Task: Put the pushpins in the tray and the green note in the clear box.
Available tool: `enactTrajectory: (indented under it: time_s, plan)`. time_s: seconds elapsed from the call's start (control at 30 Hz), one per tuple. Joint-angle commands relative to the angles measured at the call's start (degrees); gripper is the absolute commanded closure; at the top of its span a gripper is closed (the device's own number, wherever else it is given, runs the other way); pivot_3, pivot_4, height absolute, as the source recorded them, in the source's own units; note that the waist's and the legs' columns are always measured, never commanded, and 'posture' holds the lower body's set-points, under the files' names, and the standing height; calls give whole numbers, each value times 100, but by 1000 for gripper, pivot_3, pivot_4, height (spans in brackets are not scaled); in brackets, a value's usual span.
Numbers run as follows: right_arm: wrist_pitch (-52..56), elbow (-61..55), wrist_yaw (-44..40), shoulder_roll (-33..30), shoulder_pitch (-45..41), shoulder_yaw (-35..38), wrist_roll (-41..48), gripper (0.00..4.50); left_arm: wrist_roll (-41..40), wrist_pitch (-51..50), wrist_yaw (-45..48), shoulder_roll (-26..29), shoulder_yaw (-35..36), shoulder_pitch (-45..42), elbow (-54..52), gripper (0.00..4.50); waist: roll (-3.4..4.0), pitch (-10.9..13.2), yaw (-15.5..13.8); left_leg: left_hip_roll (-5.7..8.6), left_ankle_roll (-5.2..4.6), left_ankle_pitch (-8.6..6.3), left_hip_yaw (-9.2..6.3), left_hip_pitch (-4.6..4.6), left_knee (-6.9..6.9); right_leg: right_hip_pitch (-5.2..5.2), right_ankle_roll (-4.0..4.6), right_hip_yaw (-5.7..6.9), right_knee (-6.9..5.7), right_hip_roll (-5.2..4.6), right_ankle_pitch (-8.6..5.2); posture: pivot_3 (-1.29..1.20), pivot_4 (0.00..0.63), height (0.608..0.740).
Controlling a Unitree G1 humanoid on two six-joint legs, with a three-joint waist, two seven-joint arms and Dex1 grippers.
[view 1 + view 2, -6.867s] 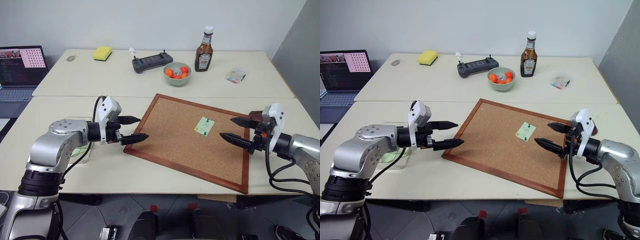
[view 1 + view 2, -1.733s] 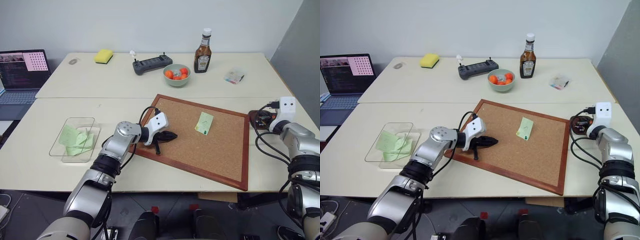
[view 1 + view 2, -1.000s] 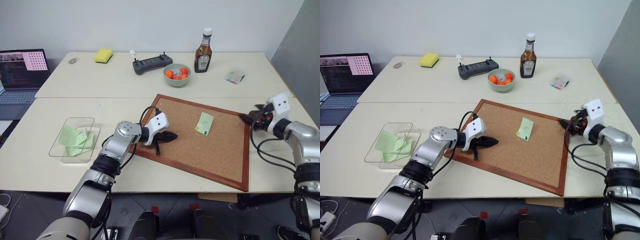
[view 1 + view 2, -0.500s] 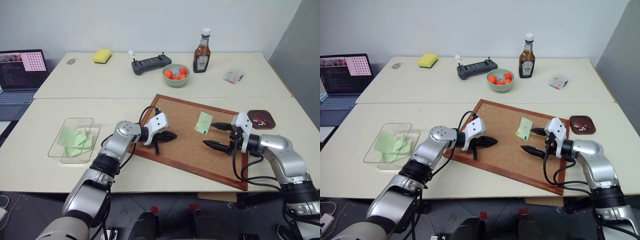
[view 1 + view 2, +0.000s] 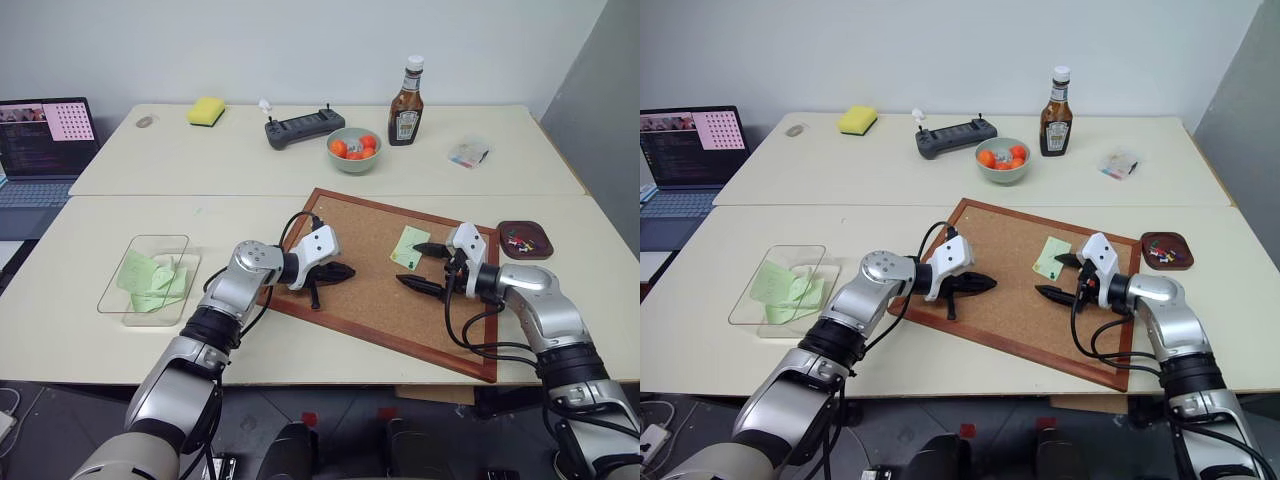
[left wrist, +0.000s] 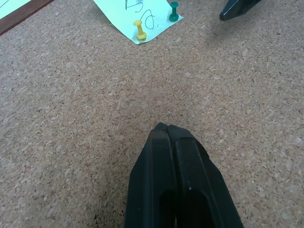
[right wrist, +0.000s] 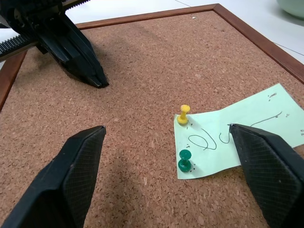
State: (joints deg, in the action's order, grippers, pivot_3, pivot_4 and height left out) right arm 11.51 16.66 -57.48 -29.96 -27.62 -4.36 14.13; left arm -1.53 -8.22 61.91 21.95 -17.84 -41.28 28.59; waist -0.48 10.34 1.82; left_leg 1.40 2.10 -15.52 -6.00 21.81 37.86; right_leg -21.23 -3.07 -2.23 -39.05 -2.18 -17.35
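Pinning pale-green square paper note (image 7: 247,130) to brown cork board (image 5: 370,300): yellow pushpin (image 7: 183,114), green pushpin (image 7: 185,160). Right pincer (image 5: 423,267) spread wide beside note, judged ready for pin. Left pincer (image 5: 336,272) pressed together, steadying board.

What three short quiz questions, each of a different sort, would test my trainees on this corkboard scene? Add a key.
1. True or false: the green note already lies in the clear box.
2. How many pushpins hold that note to the corkboard? A) one B) two C) four
3. Fill in: the left gripper is ____, the right gripper is ____.

Key:
1. False; it is pinned to the corkboard.
2. B: a yellow pushpin and a green pushpin.
3. Shut; open.
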Motion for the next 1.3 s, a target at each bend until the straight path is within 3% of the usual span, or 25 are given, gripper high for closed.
enactTrajectory:
  time_s: [0.03,0.4,0.67,1.3]
  plan:
    - [-123,-18,-62,15,-110,21,-22,948,284,-128,-68,95,-153,159,126,4500,0,0,0,0,0,0,0,0,0,0,0,0,0,0,0,0,150,740]
    - [-472,310,96,-31,-168,-145,-487,3022,278,-135,-47,83,-165,123,107,4500,0,0,1,0,0,0,1,1,0,-2,0,-1,0,0,0,0,150,740]
    - [-331,453,159,52,-299,21,-361,4466,277,-140,-42,76,-175,125,90,4500,0,0,2,0,0,0,1,1,0,-2,0,-2,0,0,0,0,150,740]
    - [577,-591,270,-96,-178,673,476,4466,287,-106,-41,23,-229,122,129,4500,0,0,-2,1,0,0,-2,7,0,-6,1,0,0,-1,1,0,150,740]
